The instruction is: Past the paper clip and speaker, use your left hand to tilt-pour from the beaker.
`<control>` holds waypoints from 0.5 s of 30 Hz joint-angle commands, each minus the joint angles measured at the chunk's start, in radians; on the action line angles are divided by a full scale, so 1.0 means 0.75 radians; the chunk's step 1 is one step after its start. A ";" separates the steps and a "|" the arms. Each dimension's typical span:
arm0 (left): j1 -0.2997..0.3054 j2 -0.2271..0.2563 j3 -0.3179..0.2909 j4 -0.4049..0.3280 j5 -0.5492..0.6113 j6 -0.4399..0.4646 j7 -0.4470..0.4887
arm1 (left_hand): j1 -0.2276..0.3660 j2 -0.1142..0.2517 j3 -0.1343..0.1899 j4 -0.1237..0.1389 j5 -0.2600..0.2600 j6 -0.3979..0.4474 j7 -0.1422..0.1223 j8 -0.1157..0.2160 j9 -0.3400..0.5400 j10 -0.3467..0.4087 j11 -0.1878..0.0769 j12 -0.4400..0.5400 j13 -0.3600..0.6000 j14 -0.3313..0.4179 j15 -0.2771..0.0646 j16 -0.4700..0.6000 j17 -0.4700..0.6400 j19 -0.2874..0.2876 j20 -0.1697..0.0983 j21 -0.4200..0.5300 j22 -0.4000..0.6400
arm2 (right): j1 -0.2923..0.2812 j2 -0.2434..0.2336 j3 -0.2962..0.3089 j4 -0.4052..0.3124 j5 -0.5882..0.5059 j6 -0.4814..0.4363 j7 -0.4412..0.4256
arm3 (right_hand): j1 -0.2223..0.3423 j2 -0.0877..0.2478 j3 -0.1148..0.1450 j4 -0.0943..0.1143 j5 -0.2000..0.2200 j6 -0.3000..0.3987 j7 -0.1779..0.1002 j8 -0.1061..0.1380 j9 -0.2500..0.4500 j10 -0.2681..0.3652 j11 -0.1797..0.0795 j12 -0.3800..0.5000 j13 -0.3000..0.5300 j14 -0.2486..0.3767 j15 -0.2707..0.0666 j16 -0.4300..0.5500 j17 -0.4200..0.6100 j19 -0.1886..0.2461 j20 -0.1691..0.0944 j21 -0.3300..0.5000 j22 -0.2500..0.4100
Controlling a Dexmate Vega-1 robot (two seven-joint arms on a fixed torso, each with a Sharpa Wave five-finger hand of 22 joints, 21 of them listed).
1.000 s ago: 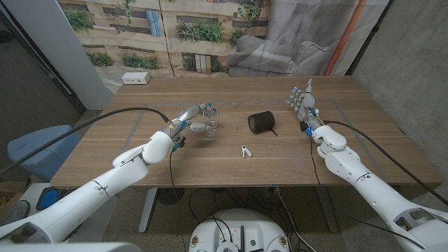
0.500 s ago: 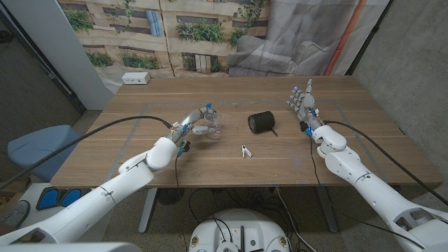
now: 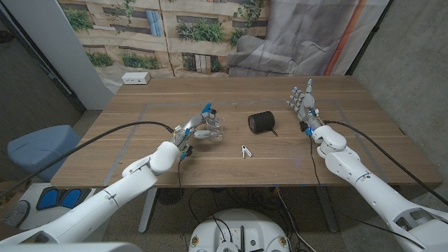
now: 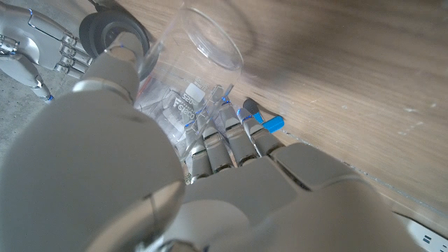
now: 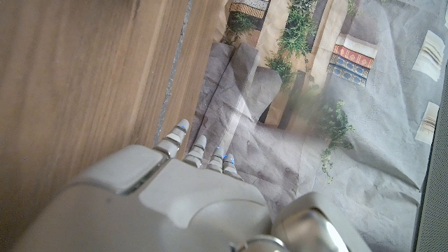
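The left hand (image 3: 194, 130) holds the clear beaker (image 3: 214, 126) tilted (speaker (image 3: 262, 122) and paper clip (image 3: 244, 150) nearby).

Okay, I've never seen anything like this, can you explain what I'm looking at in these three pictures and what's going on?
This is a white two-armed robot at a wooden table. One picture looks down from its head; the other two come from cameras on its wrists, looking along each hand. On the table lie a black cylindrical speaker, a small paper clip and, at the far edge, a white power strip. The left hand holds a clear beaker, tipped on its side; the left wrist picture shows its open mouth. The right hand holds nothing, fingers apart.
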 commanded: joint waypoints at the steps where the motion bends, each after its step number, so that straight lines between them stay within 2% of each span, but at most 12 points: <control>1: -0.030 -0.015 0.031 0.059 0.000 -0.061 -0.004 | -0.327 0.312 0.053 0.042 -0.002 0.044 0.000 -0.005 0.003 0.044 -0.044 -0.005 0.002 -0.019 -0.142 -0.014 -0.004 -0.013 0.002 -0.006 0.005 | 0.000 0.000 0.000 0.000 0.000 0.000 0.000 | 0.003 0.116 -0.009 0.000 0.008 -0.010 -0.003 0.007 0.002 -0.012 0.004 0.008 0.006 -0.007 -0.026 0.004 0.008 0.001 0.009 0.009 0.006; 5: -0.030 -0.020 0.037 0.066 0.003 -0.055 -0.001 | -0.335 0.311 0.055 0.040 -0.004 0.045 0.000 -0.008 0.002 0.042 -0.044 -0.012 0.001 -0.043 -0.127 -0.026 -0.012 -0.035 0.018 -0.011 0.005 | 0.000 0.000 0.000 0.000 0.000 0.000 0.000 | 0.003 0.116 -0.009 0.000 0.008 -0.010 -0.003 0.007 0.002 -0.012 0.004 0.008 0.006 -0.007 -0.026 0.004 0.008 0.001 0.009 0.009 0.006; 15: -0.021 -0.021 0.043 0.084 -0.011 -0.081 -0.006 | -0.347 0.310 0.053 0.037 -0.008 0.033 0.003 -0.019 0.000 0.029 -0.037 -0.027 -0.002 -0.058 -0.119 -0.030 -0.019 -0.046 0.024 -0.009 0.004 | 0.000 0.000 0.000 0.000 0.000 0.000 0.000 | 0.003 0.116 -0.009 0.000 0.008 -0.010 -0.003 0.007 0.002 -0.012 0.004 0.008 0.006 -0.007 -0.026 0.004 0.008 0.001 0.009 0.009 0.006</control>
